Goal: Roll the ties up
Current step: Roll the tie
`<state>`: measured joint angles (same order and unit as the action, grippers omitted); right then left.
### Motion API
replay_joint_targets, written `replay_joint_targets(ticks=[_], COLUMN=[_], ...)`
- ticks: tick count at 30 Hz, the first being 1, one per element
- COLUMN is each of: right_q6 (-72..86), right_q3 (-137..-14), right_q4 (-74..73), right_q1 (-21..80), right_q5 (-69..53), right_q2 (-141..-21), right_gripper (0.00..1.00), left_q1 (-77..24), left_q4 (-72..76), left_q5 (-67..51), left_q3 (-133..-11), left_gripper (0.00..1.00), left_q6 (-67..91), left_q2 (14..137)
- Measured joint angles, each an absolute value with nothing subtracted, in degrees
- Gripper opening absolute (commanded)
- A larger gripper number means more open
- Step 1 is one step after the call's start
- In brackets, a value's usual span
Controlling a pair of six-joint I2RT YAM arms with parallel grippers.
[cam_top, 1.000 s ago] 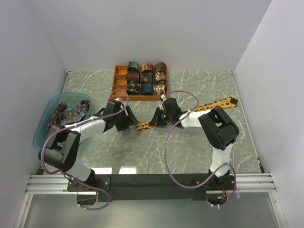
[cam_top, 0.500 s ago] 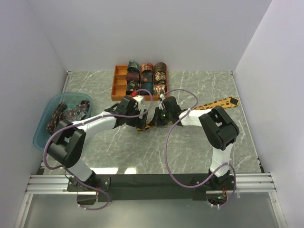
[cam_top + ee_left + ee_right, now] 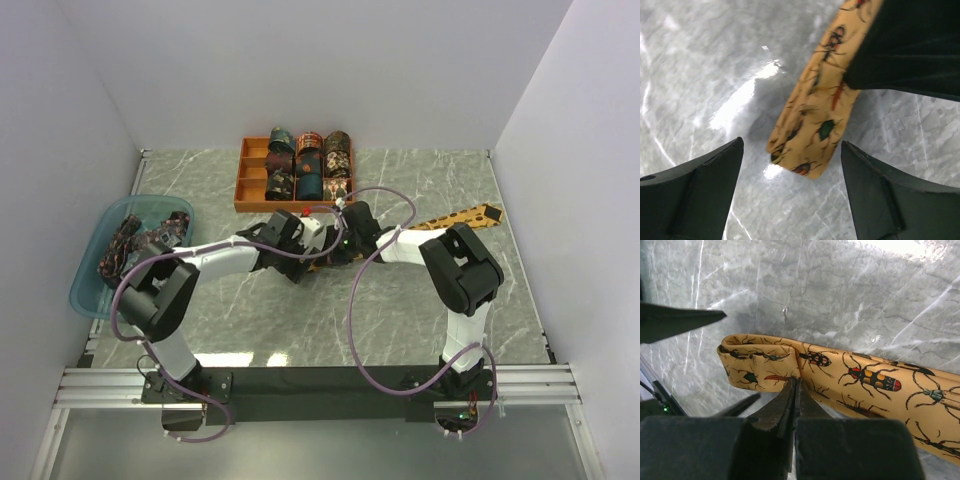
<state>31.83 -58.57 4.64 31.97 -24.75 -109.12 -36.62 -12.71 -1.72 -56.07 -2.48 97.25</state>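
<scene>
The beetle-patterned mustard tie [image 3: 865,382] is laid across the marble table [image 3: 250,320] from centre frame toward the right. Its folded end is touched by the tips of the tightly closed right gripper [image 3: 794,385]. That end is flanked by the wide-open left gripper [image 3: 791,147].

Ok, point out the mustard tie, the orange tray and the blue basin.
mustard tie [image 3: 875,380], right wrist view, flat stretch past the fold
orange tray [image 3: 250,206], top external view, front wall
blue basin [image 3: 88,264], top external view, left wall
</scene>
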Motion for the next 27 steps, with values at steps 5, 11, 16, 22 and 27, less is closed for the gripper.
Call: replay_joint_targets(ticks=[5,11,16,22,27], right_q6=[31.83,31.83,31.83,31.9,31.9], right_q3=[-59.55,-60.42,-60.53,-60.77,-60.82], right_q4=[3.66,2.44,2.02,2.02,1.93], right_q1=[31.97,31.97,31.97,31.94,31.94], right_q5=[-25.02,-25.15,-25.17,-25.21,-25.3], right_q2=[-109.12,-109.12,-109.14,-109.16,-109.16], right_gripper=[0.0,0.0,0.0,0.01,0.1], left_q1=[-38.63,-39.75,-39.79,-39.88,-39.99], left_q4=[-11.44,-10.28,-9.26,-8.97,-8.4], left_q5=[-1.58,-1.26,-1.21,-1.67,-2.28], left_q3=[-56.16,-56.8,-57.89,-57.82,-57.34], left_gripper=[0.81,0.69,0.54,0.34,0.36], left_q6=[-5.5,-7.7,-8.36,-9.15,-9.91], left_q2=[98.15,100.05,101.41,101.51,101.34])
